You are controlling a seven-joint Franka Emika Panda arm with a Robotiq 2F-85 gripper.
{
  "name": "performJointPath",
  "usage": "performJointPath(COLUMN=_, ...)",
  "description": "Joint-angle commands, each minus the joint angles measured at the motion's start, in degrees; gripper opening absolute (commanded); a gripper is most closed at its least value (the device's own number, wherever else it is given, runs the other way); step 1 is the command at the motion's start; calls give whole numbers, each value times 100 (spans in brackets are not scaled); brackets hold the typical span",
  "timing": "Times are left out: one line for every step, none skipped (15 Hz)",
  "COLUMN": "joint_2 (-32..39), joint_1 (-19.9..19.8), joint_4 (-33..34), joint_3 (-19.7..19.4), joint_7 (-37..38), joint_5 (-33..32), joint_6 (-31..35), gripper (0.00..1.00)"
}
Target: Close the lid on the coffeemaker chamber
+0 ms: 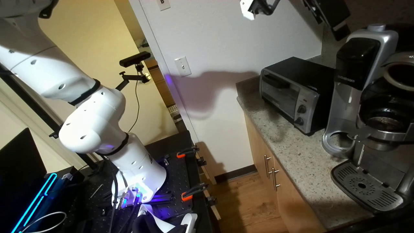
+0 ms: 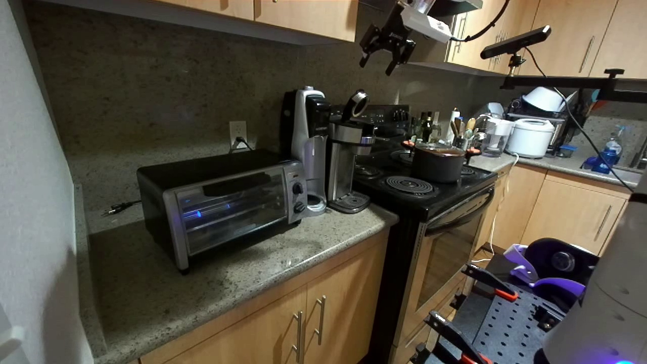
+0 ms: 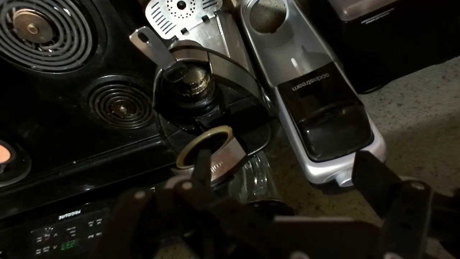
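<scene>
Wrist view, near the centre: the silver-grey lid (image 3: 227, 158) stands raised at the edge of the open coffeemaker chamber (image 3: 194, 84). I'd guess it's light, stiff and a bit slick, so better pushed over from its outer back than pinched. The gripper (image 3: 283, 153) is spread wide and empty. Right of centre, the SodaStream (image 3: 316, 97) stands close by and could snag the gripper; clear glassware (image 3: 257, 178) shows lower in frame.
</scene>
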Motion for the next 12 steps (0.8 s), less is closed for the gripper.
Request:
performJointPath(joint_2=385, joint_1=-67, joint_4=507, joint_3=33, joint_7=158, joint_5=52, joint_6=24, gripper=100)
performJointPath(joint_2=459, joint_1=-76, joint_4=607, joint_3=36, joint_7=172, joint_5=43, joint_6=30, gripper=100)
performJointPath(joint_2=544, joint_1=-85, joint_4=717, joint_3=35, joint_7=196, joint_5=39, joint_6=23, gripper=100)
performJointPath(joint_2=627, joint_1=-95, joint_4=821, joint_3=32, joint_7=229, joint_5=39, joint_6=33, gripper=100)
performJointPath(joint_2=703, joint_1=-106, joint_4=920, joint_3=30, joint_7=241, joint_5=37, joint_6=33, gripper=100)
performJointPath(joint_2=802, joint_1=-117, joint_4=1039, joint_3=22, joint_7=217, joint_5=56, joint_6=43, gripper=100)
performJointPath(joint_2=894, joint_1=-130, joint_4=1148, joint_3=16, joint_7=192, joint_5=82, joint_6=53, gripper=100)
performJointPath(joint_2=1008, joint_1=-146, joint_4=1288, joint_3=12, joint_7=192, joint_5=98, joint_6=41, gripper=100)
performJointPath(joint_2=1101, joint_1=-161, joint_4=1402, joint_3=11, joint_7=177, joint_5=127, joint_6=36, gripper=100)
performJointPath(joint_2=1201, joint_1=-181, joint_4=1527, joint_3=14, joint_7=206, joint_5=128, joint_6=5, gripper=100)
performJointPath(joint_2=1289, joint_1=-198, joint_4=1637, joint_3=19, joint_7=219, joint_5=129, joint_6=-12, gripper=100)
performJointPath(joint_2=1379, joint_1=-209, joint_4=1744, joint_3=27, joint_7=220, joint_5=131, joint_6=-5, gripper=100)
